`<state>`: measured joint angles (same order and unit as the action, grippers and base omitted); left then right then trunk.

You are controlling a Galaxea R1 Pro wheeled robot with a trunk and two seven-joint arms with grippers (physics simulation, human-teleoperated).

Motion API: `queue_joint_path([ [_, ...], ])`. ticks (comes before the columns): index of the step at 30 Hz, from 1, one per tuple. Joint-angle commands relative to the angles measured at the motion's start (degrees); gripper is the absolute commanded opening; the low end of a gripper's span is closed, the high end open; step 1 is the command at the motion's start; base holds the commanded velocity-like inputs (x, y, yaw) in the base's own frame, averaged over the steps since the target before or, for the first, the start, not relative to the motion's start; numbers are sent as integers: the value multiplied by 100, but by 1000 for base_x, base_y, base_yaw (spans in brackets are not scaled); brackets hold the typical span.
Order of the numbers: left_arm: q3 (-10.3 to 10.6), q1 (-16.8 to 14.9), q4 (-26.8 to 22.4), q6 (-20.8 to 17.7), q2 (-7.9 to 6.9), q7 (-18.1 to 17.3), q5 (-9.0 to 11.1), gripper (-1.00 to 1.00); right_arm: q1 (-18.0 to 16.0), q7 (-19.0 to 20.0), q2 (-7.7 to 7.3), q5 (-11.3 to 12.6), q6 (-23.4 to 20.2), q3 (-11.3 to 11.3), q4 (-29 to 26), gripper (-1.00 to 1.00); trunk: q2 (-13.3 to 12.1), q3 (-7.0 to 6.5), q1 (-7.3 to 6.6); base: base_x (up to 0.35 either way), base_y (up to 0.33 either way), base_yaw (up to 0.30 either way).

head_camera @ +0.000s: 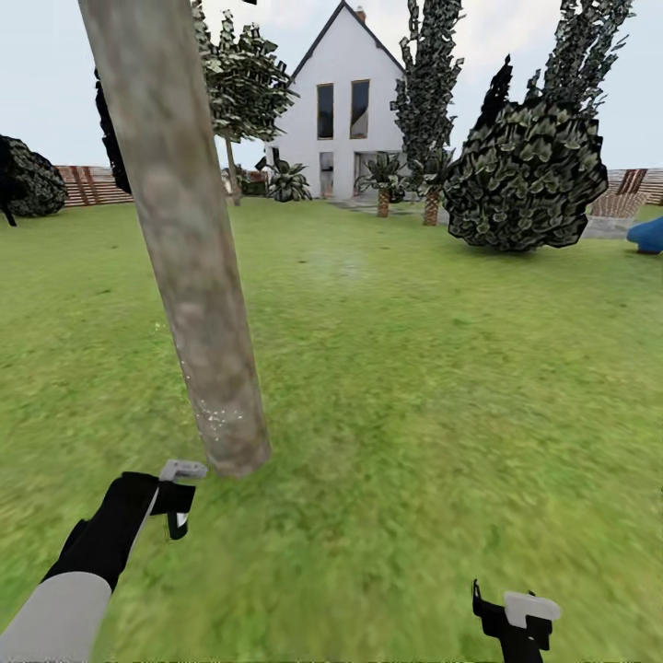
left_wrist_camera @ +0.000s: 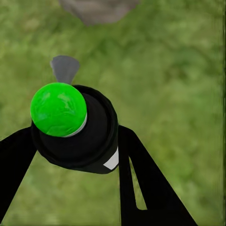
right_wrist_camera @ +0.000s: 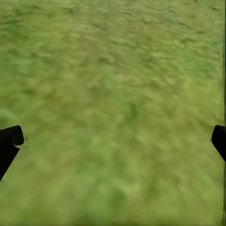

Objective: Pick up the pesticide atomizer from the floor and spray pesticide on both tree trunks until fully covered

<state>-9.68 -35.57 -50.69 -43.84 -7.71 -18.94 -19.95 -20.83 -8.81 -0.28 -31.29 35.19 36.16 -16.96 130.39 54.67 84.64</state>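
Observation:
A thick pale grey-beige tree trunk (head_camera: 189, 258) leans across the left of the head view, its base in the grass, with small white specks low on it. Just short of that base, my left gripper (head_camera: 178, 505) is shut on the pesticide atomizer (left_wrist_camera: 87, 139), a black bottle with a bright green spot (left_wrist_camera: 58, 109) and a grey nozzle (left_wrist_camera: 65, 68). Black fingers (left_wrist_camera: 141, 179) press against both sides of the bottle. The trunk's base (left_wrist_camera: 99, 9) shows beyond the bottle. My right gripper (head_camera: 516, 615) hangs open over grass. A second tree (head_camera: 241, 87) stands far back by the house.
Green lawn (head_camera: 414, 387) stretches to a white house (head_camera: 343, 101). A big round bush (head_camera: 525, 175) and tall dark plants (head_camera: 428, 83) stand at the back right. A brown slat fence (head_camera: 87, 184) runs along the back left, and a blue object (head_camera: 647, 235) sits at the right edge.

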Motion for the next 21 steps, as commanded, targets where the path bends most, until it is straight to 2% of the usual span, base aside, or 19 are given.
queue_joint_path([
  [1, 6, -60, -7, -3, 11, -4, -9, -100, 0, 1, -15, 0, 3, 3, 0, 100, 0, 0, 0, -27, -73, 0],
  [3, 27, -175, -21, -103, 36, -4, -9, -100, 0, -1, -57, 0, 5, 1, 0, 100, 0, 0, 0, -10, -26, 0],
  [5, 46, -457, -193, -684, 42, -23, -10, -100, 0, -1, -67, 0, 6, -2, 1, 100, 0, 0, 0, -1, -4, 0],
  [10, 129, -989, -377, -1275, -66, -39, -24, -100, 0, -6, -69, 0, 6, -2, 0, 100, 0, 0, 0, 0, 0, 1],
  [16, 133, -1003, -384, -1306, -67, -39, -34, -100, 0, -6, -69, 1, 6, 1, 0, 100, 0, 0, 0, 3, -4, 204],
  [21, 133, -1017, -402, -1303, -48, -39, -33, -100, 0, -6, -69, 0, 6, 2, 0, 100, 0, 0, 0, 149, -177, 217],
])
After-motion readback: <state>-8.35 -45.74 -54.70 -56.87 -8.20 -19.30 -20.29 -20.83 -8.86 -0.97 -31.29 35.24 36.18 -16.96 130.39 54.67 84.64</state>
